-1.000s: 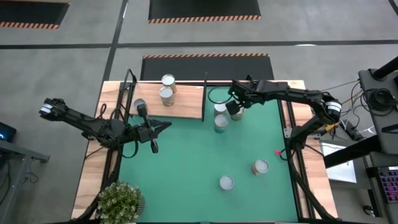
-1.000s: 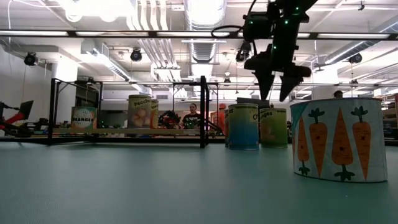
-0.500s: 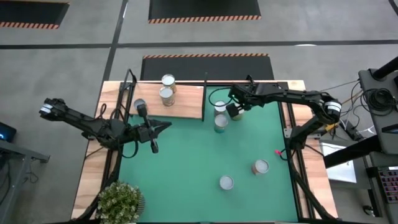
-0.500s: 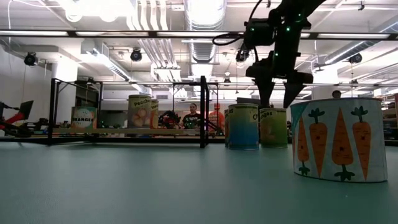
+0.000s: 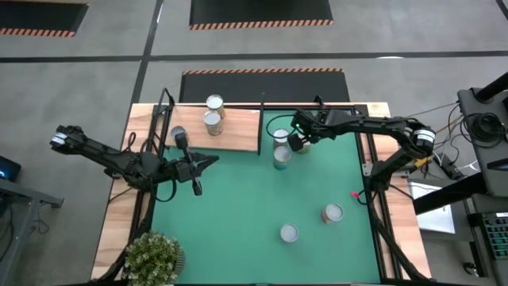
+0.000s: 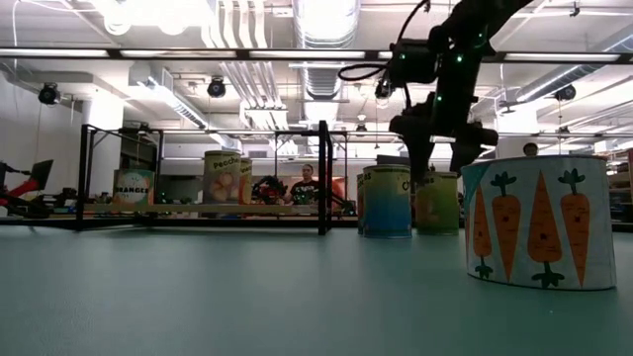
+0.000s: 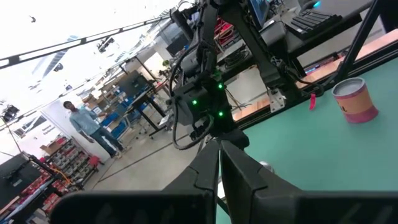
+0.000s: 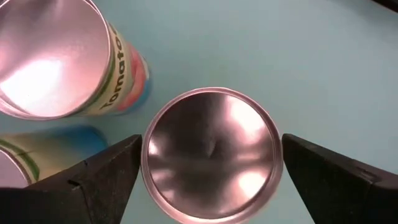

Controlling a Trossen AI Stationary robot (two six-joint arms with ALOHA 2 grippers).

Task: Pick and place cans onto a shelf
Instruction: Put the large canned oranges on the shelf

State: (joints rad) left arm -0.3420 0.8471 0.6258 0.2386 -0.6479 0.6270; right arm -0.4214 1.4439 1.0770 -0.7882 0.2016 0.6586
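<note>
High view: the right gripper hangs over a can at the far middle of the desk, just right of two other cans beside the shelf. In the right wrist view its fingers stand apart on either side of that can's round top, seemingly not yet touching it. Three cans stand on the shelf already; two more sit near the front. The left gripper waits at the desk's left, fingers together.
</note>
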